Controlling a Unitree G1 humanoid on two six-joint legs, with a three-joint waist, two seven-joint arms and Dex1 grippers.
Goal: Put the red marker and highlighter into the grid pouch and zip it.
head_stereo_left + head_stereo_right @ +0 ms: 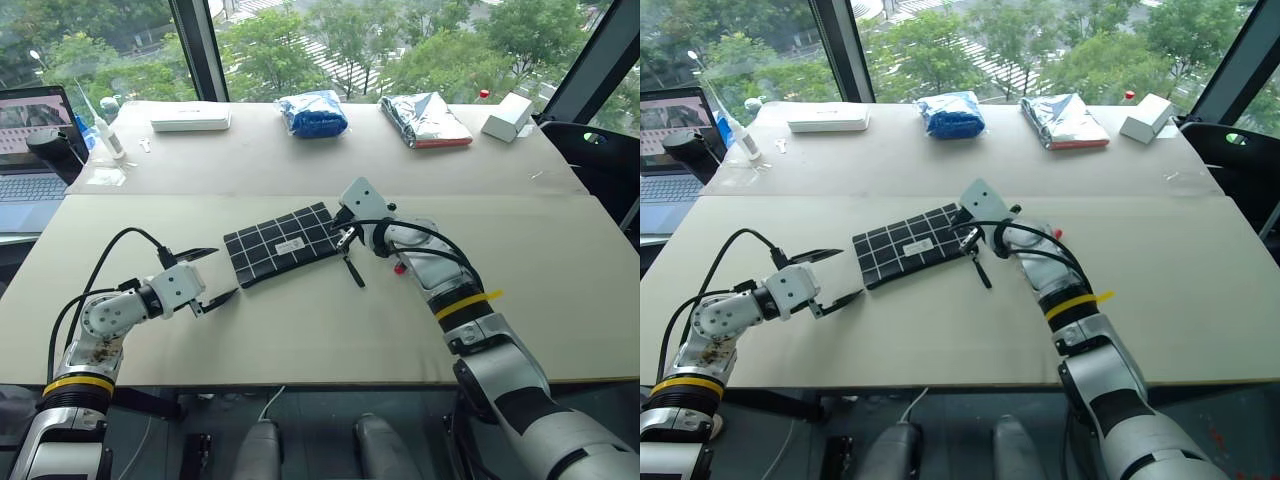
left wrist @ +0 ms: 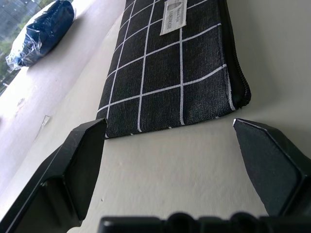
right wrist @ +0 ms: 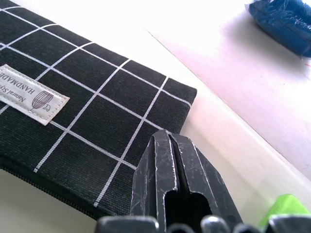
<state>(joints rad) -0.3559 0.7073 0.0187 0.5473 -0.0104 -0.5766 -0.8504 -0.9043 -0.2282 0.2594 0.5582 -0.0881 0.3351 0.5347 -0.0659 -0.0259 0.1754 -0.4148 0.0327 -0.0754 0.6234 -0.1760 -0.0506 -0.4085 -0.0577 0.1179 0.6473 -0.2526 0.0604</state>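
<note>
Mid-frame on the pale worktop (image 1: 300,340) the grid pouch (image 1: 285,243) is laid lengthwise between the wide-open left claw (image 1: 212,274) and the nearer, closed, empty right claw (image 1: 343,232) at its right end.

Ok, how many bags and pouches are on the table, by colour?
Black grid pouch: 1
Blue bag: 1
Silver bag: 1
Total: 3
</note>
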